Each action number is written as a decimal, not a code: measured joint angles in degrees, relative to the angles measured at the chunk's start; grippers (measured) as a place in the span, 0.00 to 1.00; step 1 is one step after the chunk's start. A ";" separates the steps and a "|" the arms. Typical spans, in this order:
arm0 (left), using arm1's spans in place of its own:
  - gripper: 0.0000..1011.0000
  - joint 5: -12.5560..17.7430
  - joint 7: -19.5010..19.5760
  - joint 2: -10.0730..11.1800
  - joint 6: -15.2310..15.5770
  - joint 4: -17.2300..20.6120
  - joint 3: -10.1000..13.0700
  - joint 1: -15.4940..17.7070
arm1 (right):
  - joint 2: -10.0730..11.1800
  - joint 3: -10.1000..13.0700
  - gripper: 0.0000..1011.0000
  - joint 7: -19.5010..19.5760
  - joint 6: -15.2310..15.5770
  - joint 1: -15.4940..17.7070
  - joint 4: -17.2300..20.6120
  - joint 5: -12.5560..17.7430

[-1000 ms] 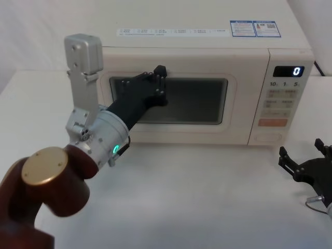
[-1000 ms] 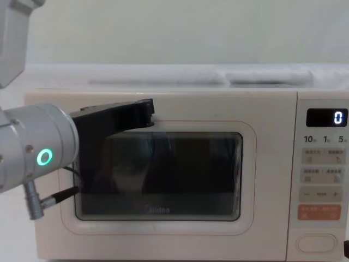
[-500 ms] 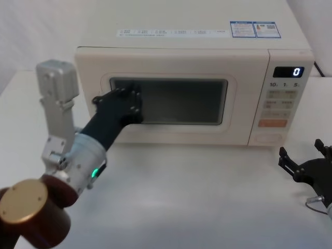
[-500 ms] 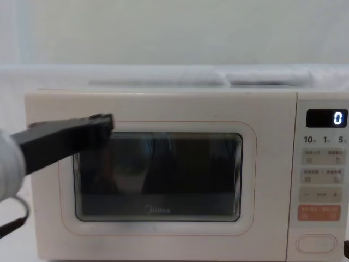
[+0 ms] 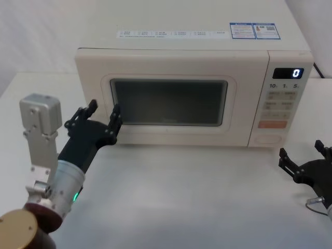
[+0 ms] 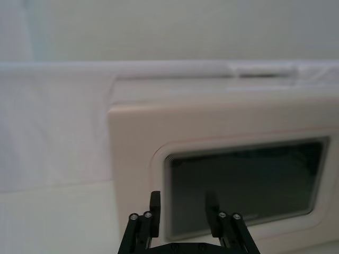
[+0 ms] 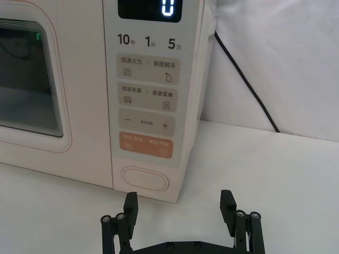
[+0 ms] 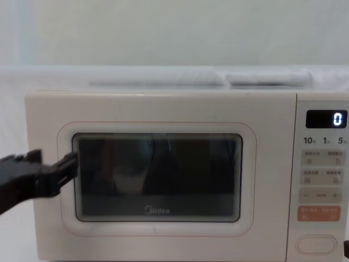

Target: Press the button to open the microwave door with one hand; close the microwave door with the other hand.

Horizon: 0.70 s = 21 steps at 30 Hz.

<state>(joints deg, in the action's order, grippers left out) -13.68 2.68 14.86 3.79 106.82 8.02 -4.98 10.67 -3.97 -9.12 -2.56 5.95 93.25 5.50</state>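
right wrist view shows the button [image 7: 144, 179] before wide right gripper [image 7: 180, 207] jaws; head view, left gripper [image 5: 102, 115] wide.

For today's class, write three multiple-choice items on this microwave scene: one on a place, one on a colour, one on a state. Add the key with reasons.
1. Where is the button?
A. bottom of the control panel
B. on top of the microwave
C. on the door

2. What colour is the key above the button?
A. green
B. orange
C. black

3. How is the microwave door?
A. wide open
B. removed
C. shut

Key:
1 A, it sits lowest on the panel, under the other keys.
2 B, the rectangular key is orange.
3 C, the door lies flush with the front. The left gripper is open near its left edge; the right gripper is open above the table before the button.
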 joint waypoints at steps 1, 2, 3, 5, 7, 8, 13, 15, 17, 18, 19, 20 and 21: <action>0.56 0.26 -0.16 -0.10 -0.17 -0.15 -0.19 -0.26 | 0.00 0.00 0.99 -0.01 0.00 0.00 0.00 0.00; 0.58 0.62 -0.47 -0.33 -0.48 -0.45 -0.61 -0.84 | 0.00 0.00 0.99 0.00 0.00 0.00 0.00 0.00; 0.62 0.70 -0.57 -0.44 -0.58 -0.56 -0.78 -1.06 | 0.00 0.00 0.99 0.00 0.00 0.00 0.00 0.00; 0.70 0.82 -0.75 -0.90 -0.92 -0.89 -1.41 -1.75 | 0.00 0.00 0.99 -0.01 0.00 0.00 0.00 0.00; 0.74 0.82 -0.78 -1.24 -1.09 -1.14 -1.79 -2.17 | 0.00 0.00 0.99 0.00 0.00 0.00 0.00 0.00; 0.78 0.78 -0.78 -1.59 -1.23 -1.39 -2.15 -2.54 | 0.00 0.00 0.99 0.00 0.00 0.00 0.00 0.00; 0.90 0.53 -0.60 -2.58 -1.61 -2.30 -3.02 -3.32 | 0.00 0.00 0.99 0.00 0.00 0.00 0.00 0.00; 0.95 0.49 -0.43 -3.06 -1.75 -2.83 -3.36 -3.58 | 0.00 0.00 0.99 0.00 0.00 0.00 0.00 0.00; 0.99 0.49 -0.27 -3.35 -1.85 -3.22 -3.54 -3.69 | 0.00 0.00 0.99 -0.01 0.00 0.00 0.00 0.00; 0.99 0.53 -0.16 -3.61 -1.88 -3.66 -3.69 -3.77 | 0.00 0.00 0.99 -0.01 0.00 0.00 0.00 0.00; 0.99 0.56 -0.12 -3.77 -1.89 -3.93 -3.78 -3.83 | 0.00 0.00 0.99 0.00 0.00 0.00 0.00 0.00; 0.99 0.57 -0.06 -3.93 -1.90 -4.19 -3.87 -3.88 | 0.00 0.00 0.99 0.00 0.00 0.00 0.00 0.00; 0.99 0.59 0.15 -4.21 -1.92 -4.63 -4.01 -3.94 | 0.00 0.00 0.99 0.00 0.00 0.00 0.00 0.00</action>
<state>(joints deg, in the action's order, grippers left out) -13.09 2.83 10.65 1.87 102.20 4.01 -8.91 10.68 -3.97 -9.12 -2.56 5.95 93.25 5.49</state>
